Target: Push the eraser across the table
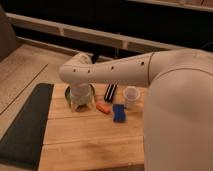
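Observation:
The eraser, a small black block with pale stripes, lies on the far part of the light wooden table, just left of the white cup. My white arm reaches from the right across the table's far edge. My gripper hangs down from the arm's end at the far left of the table, left of the eraser and apart from it. A small orange piece and a flat blue block lie just in front of the eraser.
A dark grey mat runs along the table's left edge. My arm's bulk covers the table's right side. Dark shelving and a rail stand behind the table. Bare wood lies in the near half.

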`<state>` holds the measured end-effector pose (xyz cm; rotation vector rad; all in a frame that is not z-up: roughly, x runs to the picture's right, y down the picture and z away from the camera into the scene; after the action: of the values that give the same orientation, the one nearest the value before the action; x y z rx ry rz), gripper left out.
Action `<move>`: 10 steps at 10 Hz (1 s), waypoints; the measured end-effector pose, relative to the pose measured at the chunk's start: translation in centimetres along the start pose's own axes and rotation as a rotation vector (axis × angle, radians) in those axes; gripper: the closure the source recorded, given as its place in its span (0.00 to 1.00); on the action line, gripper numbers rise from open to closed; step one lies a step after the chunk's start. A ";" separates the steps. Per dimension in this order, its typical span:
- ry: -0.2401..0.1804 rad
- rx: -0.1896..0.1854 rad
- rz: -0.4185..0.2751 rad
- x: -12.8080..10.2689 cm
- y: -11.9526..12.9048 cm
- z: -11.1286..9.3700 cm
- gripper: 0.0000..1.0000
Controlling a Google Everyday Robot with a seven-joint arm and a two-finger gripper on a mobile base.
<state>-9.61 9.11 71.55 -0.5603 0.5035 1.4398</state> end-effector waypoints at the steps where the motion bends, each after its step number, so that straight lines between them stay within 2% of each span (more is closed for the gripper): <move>1: -0.015 0.004 0.004 -0.8 -0.9 0.1 0.35; 2: -0.030 0.000 0.013 -1.7 -2.0 0.3 0.35; 5: -0.112 -0.019 0.053 -5.5 -7.5 0.8 0.35; 7: -0.202 -0.052 0.033 -8.8 -10.4 0.5 0.35; 9: -0.279 -0.077 -0.007 -11.9 -12.2 -0.2 0.35; 10: -0.298 -0.093 -0.026 -13.3 -12.3 -0.5 0.35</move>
<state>1.76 -2.00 80.23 -0.4140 0.1932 1.4963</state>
